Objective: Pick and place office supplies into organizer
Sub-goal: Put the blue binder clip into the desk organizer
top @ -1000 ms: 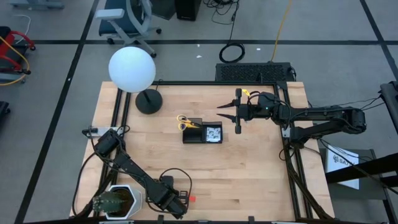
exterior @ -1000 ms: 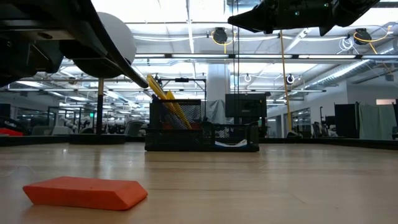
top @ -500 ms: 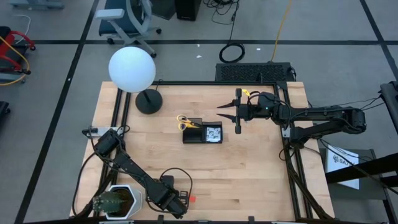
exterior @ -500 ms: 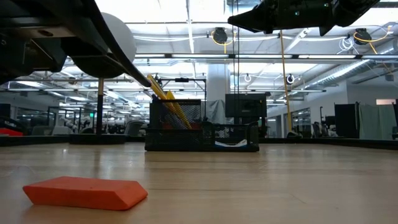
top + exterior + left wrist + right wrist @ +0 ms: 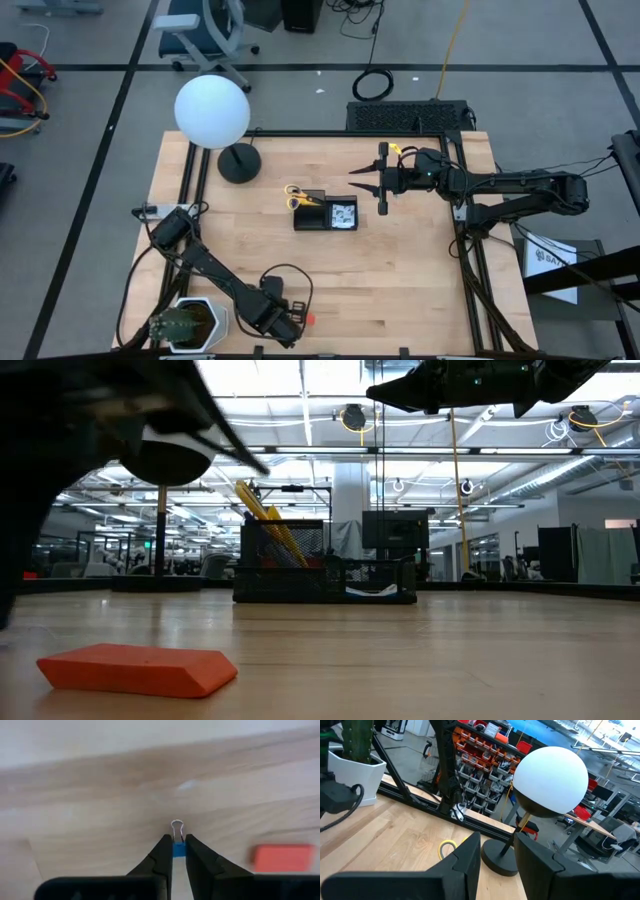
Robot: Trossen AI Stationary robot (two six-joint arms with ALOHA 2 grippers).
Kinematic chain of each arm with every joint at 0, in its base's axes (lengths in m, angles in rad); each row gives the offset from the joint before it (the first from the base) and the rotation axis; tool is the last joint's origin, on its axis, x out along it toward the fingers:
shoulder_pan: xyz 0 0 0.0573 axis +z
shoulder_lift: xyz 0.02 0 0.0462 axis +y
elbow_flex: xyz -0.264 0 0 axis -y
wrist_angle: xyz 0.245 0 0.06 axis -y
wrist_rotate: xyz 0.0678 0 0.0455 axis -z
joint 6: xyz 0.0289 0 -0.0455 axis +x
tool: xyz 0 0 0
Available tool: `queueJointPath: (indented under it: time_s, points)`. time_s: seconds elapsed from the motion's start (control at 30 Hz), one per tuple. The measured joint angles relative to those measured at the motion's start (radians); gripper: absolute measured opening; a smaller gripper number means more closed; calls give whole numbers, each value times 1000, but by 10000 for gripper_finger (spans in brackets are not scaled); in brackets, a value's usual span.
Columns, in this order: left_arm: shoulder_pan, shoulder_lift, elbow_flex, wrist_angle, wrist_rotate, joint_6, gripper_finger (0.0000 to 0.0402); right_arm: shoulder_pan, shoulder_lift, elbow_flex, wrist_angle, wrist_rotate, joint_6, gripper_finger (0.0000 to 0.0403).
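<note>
High view shows the left gripper (image 5: 290,322) at the lower left of the frame, shifted slightly toward the red eraser (image 5: 310,320) just beside it; its jaws have narrowed onto a small blue binder clip (image 5: 179,847), so that supply looks gripped and ready to lift. At centre sits the organizer (image 5: 325,214) holding scissors (image 5: 297,195). Right gripper (image 5: 381,178) hovers at its upper right, jaws apart, empty.
</note>
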Motion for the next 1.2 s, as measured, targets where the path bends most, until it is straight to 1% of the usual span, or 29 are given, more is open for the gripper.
queueJointPath:
  time_s: [0.23, 0.43, 0.53, 0.63, 0.7, 0.9, 1.0, 1.2]
  points:
    - [15, -13, 2, -4, -79, 84, 3, 0, 0, 0, 0, 0, 0, 111]
    - [36, -15, 2, 11, -109, 151, 13, 0, 0, 0, 0, 0, 0, 112]
    - [37, -15, 3, 10, -136, 199, 7, 0, 0, 0, 0, 0, 0, 111]
    - [40, -16, 3, 18, -182, 210, 3, 0, 0, 0, 0, 0, 0, 112]
    - [43, -16, 3, 29, -199, 209, 10, 0, 0, 0, 0, 0, 0, 112]
    - [60, -17, 4, 58, -199, 207, 41, 0, 0, 0, 0, 0, 0, 112]
    - [72, -17, 4, 115, -206, 206, 49, 0, 0, 0, 0, 0, 0, 111]
    - [121, -17, 5, 252, -270, 230, 51, 0, 0, 0, 0, 0, 0, 110]
